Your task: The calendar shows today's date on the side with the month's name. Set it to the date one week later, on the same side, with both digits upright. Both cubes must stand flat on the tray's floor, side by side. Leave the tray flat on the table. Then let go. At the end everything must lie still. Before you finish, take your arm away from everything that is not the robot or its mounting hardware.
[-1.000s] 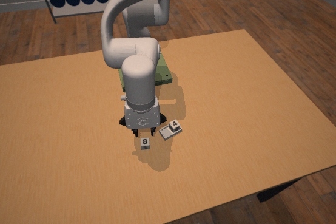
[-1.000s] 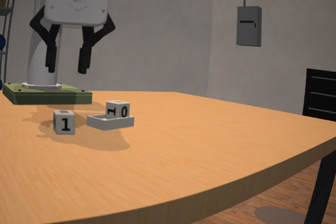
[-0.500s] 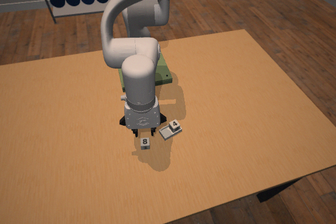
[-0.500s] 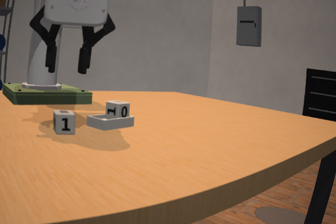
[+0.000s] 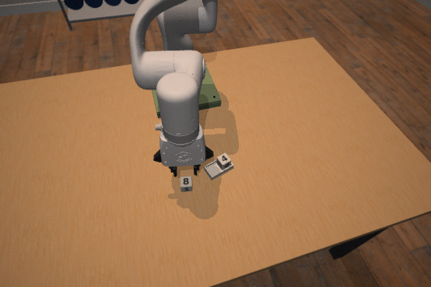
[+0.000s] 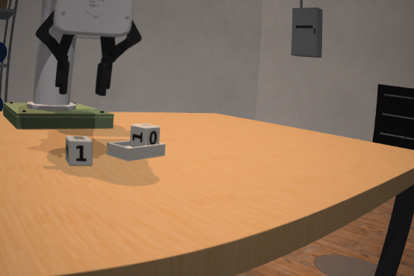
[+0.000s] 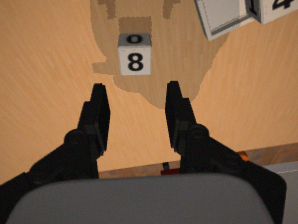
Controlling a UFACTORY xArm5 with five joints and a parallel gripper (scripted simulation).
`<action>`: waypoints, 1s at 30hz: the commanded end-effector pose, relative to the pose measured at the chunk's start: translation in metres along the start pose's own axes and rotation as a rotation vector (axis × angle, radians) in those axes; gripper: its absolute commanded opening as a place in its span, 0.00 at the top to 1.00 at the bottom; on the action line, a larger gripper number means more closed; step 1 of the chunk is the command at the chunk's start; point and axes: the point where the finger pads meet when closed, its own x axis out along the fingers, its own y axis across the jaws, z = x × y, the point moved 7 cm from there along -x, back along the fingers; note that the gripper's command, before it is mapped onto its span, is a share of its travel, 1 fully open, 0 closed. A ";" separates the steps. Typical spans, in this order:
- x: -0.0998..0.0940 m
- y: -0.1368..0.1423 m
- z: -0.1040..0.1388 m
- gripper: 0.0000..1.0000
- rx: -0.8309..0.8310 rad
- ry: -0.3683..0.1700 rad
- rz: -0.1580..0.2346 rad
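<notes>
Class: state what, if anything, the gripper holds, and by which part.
Nothing. The gripper hangs half open above the table, its fingers bare; the loose cube sits untouched below.

the light wooden table [image 5: 311, 119] carries a green base plate [image 5: 211, 97], a shallow white tray [image 5: 211, 172] and a loose white number cube [image 5: 187, 183] mid-table.
</notes>
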 end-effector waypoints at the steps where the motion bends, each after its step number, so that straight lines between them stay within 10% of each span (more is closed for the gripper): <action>1: 0.003 0.000 0.001 0.51 0.000 -0.003 0.000; 30: 0.039 -0.001 0.001 0.51 0.000 -0.003 0.000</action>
